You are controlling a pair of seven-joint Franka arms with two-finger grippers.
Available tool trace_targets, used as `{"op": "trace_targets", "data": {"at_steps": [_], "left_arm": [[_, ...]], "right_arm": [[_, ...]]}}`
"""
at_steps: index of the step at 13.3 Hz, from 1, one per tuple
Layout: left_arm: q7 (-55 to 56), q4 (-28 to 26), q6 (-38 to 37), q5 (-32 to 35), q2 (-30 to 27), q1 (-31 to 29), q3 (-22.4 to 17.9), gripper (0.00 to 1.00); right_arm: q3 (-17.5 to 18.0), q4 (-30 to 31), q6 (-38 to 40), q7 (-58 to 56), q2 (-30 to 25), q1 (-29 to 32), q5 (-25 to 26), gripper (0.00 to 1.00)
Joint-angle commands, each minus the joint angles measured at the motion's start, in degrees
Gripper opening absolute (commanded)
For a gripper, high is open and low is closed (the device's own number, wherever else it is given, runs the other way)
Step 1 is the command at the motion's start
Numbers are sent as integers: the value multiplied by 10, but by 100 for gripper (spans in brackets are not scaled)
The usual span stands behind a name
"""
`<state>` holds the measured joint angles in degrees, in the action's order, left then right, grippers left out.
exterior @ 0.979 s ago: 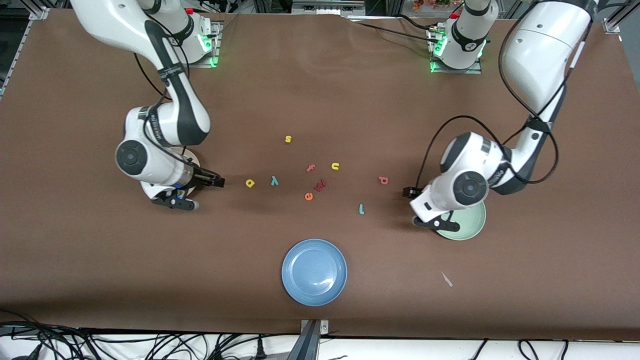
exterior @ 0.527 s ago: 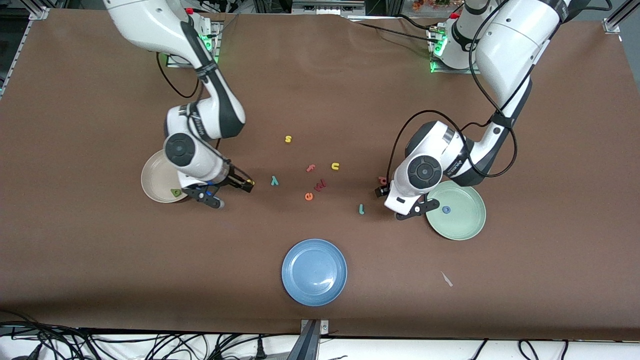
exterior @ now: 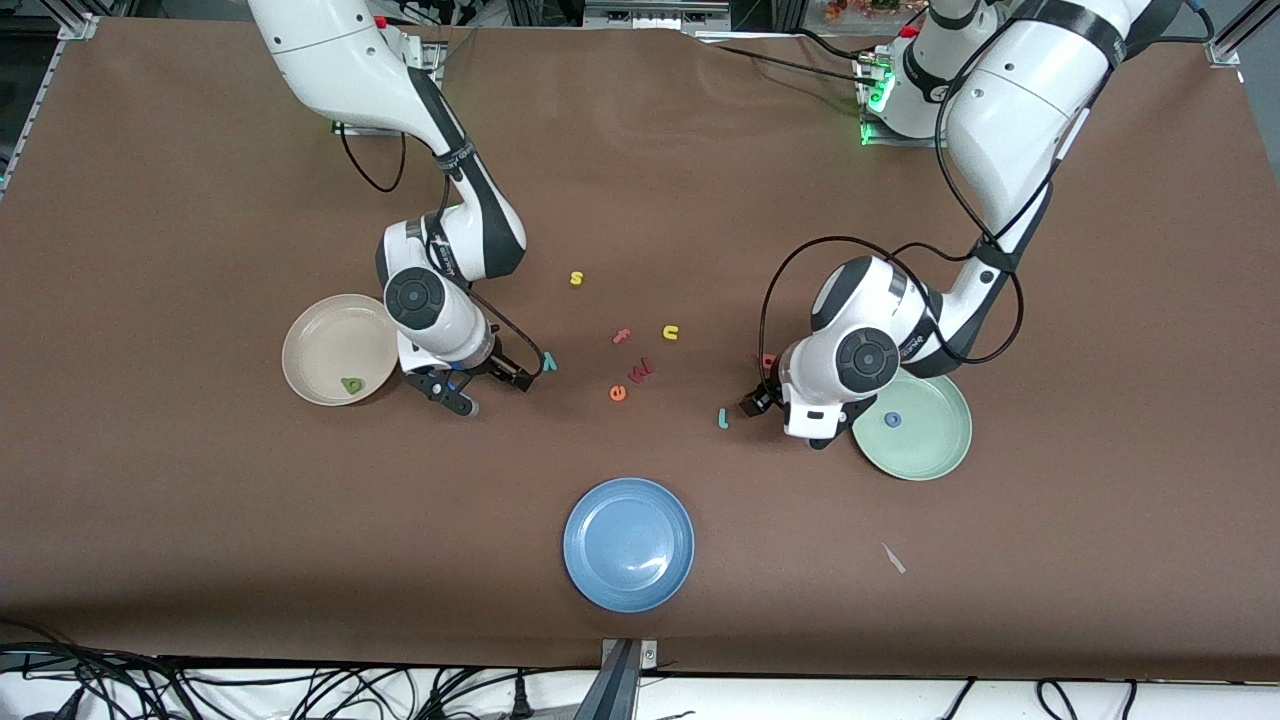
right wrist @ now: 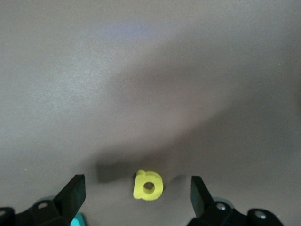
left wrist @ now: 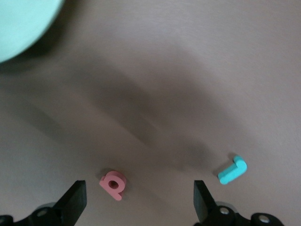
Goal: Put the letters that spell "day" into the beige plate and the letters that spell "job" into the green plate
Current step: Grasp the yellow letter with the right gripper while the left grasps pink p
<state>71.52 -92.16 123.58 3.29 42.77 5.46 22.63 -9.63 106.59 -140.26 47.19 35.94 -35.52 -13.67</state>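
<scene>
My right gripper (right wrist: pixel 136 200) hangs with fingers spread over the yellow "a" (right wrist: pixel 147 185), beside the teal "y" (exterior: pixel 548 362). My left gripper (left wrist: pixel 138 200), jaws wide, is over the red "b" (left wrist: pixel 113 183), near the teal "j" (left wrist: pixel 233 170). The dark green "d" (exterior: pixel 351 384) lies in the beige plate (exterior: pixel 325 335), the blue "o" (exterior: pixel 893 420) in the green plate (exterior: pixel 935 445).

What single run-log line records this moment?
left hand: open over red b | right hand: open over yellow a | d in beige plate
</scene>
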Motion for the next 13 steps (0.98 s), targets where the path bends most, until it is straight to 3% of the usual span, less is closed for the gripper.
{"op": "trace_targets", "data": {"at_steps": [1,3,9,13], "left_arm": [[42,-17,-14,-8,-7,-1,0,100],[43,-14,-45,1,-1,-5,-2,100],[102,-14,-40,2,2,0,-2,97],[134,-18,-28,2,5,2,-3,82]], "right_arm": [[-2,0,-12,3,6,-3,-9,89],[-1,4,-12,3,6,-5,-9,80],[-1,11,-5,-3,2,-8,-9,49],[-2,11,-5,-7,3,-7,-9,27]]}}
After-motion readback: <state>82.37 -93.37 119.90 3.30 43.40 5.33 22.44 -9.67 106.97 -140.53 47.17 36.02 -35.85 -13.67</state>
